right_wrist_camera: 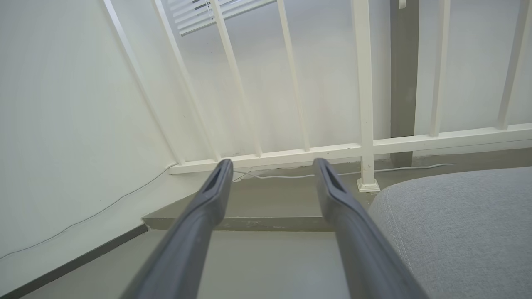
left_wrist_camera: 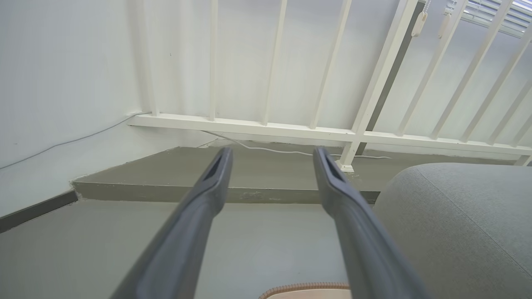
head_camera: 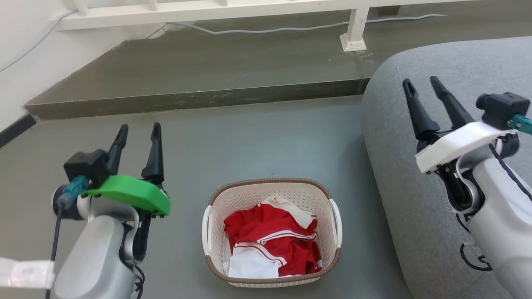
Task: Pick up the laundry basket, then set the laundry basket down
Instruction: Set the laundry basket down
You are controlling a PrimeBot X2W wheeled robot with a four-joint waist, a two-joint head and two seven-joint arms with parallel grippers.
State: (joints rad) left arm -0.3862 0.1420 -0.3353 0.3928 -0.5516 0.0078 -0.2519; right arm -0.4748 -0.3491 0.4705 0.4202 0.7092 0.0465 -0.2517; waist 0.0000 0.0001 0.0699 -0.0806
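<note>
The laundry basket (head_camera: 216, 199) stands on the grey floor in the lower middle of the head view, cream-white and perforated, with a brown woven-look rim and a white handle on each side. Red and white clothes (head_camera: 270, 241) lie inside it. My left gripper (head_camera: 139, 131) is raised to the basket's left, open and empty. To the basket's right, above the grey sofa, my right gripper (head_camera: 422, 83) is also open and empty. In the left wrist view a sliver of the basket's rim (left_wrist_camera: 307, 286) shows at the bottom edge between the open fingers of my left gripper (left_wrist_camera: 272, 155). The right wrist view has my right gripper (right_wrist_camera: 272, 166) open.
A grey upholstered sofa (head_camera: 436, 62) fills the right side, close to the basket. Behind lies a raised floor step (head_camera: 187, 99) with a white railing (head_camera: 208, 10) and its post (head_camera: 355, 29). A cable (head_camera: 291, 29) runs along the step. A white wall stands at the left.
</note>
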